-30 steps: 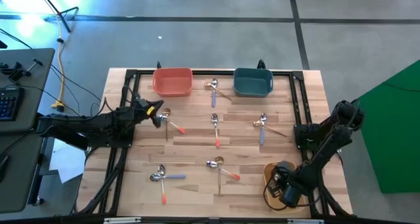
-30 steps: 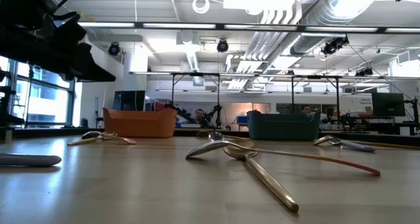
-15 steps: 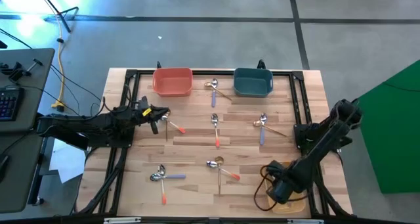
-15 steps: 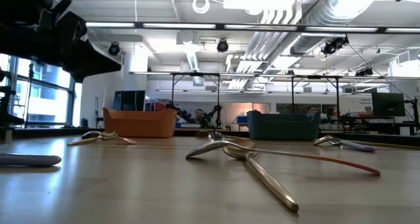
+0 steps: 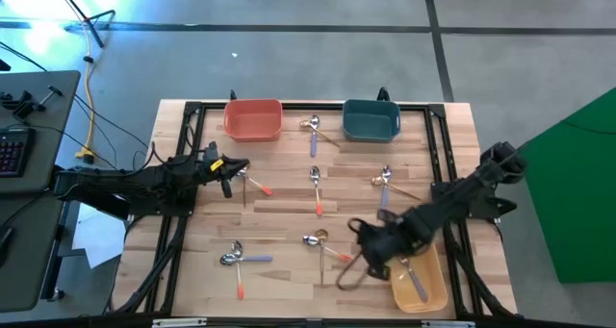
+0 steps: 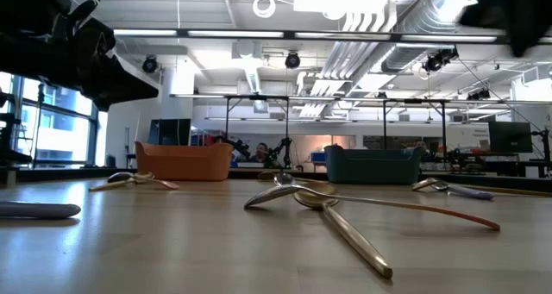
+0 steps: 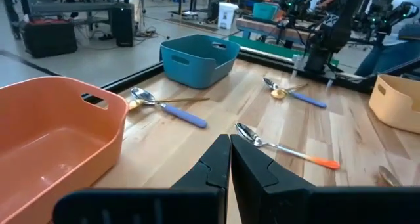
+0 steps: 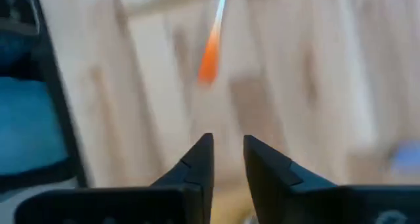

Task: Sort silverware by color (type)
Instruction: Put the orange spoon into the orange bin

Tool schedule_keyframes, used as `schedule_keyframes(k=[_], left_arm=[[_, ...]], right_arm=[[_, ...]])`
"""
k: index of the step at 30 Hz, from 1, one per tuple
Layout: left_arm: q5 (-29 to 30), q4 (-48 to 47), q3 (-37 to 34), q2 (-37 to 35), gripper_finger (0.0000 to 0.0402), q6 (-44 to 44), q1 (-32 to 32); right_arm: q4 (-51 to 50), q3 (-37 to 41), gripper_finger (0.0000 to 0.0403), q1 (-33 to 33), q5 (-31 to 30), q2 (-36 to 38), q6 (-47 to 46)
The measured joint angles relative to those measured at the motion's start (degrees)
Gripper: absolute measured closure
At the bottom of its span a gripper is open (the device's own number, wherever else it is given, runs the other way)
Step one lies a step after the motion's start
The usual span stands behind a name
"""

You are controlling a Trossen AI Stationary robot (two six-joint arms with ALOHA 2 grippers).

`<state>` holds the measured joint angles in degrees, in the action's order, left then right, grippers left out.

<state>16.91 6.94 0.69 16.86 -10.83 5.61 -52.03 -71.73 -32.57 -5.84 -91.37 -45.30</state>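
Small spoons with orange-red, purple or gold handles lie scattered on the wooden table. One orange-handled spoon (image 5: 256,186) lies beside my left gripper (image 5: 234,169), which hovers at the table's left side with shut fingers (image 7: 230,152) and nothing showing between them. My right gripper (image 5: 358,239) reaches in over the near middle of the table, just right of a crossed pair of spoons (image 5: 322,243). Its fingers (image 8: 228,148) are slightly apart and empty, and a blurred orange handle (image 8: 210,60) lies ahead of them. A purple-handled spoon (image 5: 414,282) rests inside the yellow bowl (image 5: 435,294).
A coral bowl (image 5: 253,119) and a teal bowl (image 5: 372,119) stand at the far edge with a spoon pair (image 5: 312,128) between them. More spoons lie at mid-table (image 5: 317,187), right (image 5: 385,184) and near left (image 5: 236,261). A cable loop (image 5: 348,275) hangs by my right arm.
My right arm has swung from the near right corner, where it covered the yellow bowl, toward the table's middle. The bowl now shows with a purple-handled spoon in it. The spoons on the table have stayed where they were.
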Motion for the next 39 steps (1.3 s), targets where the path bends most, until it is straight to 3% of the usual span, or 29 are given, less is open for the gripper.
schedule_keyframes(k=[5, 8, 17, 21, 26, 35, 39], left_arm=[[-7.6, -0.7, 0.0, 0.0, 0.0397, -1.2, 0.0], [-8.7, -0.5, 0.0, 0.0, 0.0397, -2.1, 0.0], [-10.5, -1.8, 0.4, 2.8, 0.0397, -2.0, 0.0], [-10.5, -3.7, 4.3, 7.4, 0.0397, -1.1, 0.0], [-10.5, -6.8, 11.0, 14.5, 0.0397, 0.2, 0.0], [-10.8, -28.7, 25.7, 31.3, 0.0397, 3.8, 2.2], [-15.1, -37.1, 31.7, 38.8, 0.0396, 4.2, 4.1]], right_arm=[[8.4, 3.4, 0.0383, 8.1, -1.7, 0.0, 16.1], [14.6, 7.2, 0.0399, 12.2, -2.0, 0.0, 24.7], [59.1, 24.8, 0.0402, 24.0, 5.0, 0.0, 43.8], [69.5, 28.7, 0.0402, 29.1, 4.8, 0.0, 48.9], [84.6, 33.3, 0.0403, 35.0, 11.2, 0.0, 50.6], [90.9, 34.7, 0.0403, 45.1, 21.7, 1.6, 57.8], [93.1, 34.7, 0.0403, 47.9, 25.0, 2.7, 57.7]])
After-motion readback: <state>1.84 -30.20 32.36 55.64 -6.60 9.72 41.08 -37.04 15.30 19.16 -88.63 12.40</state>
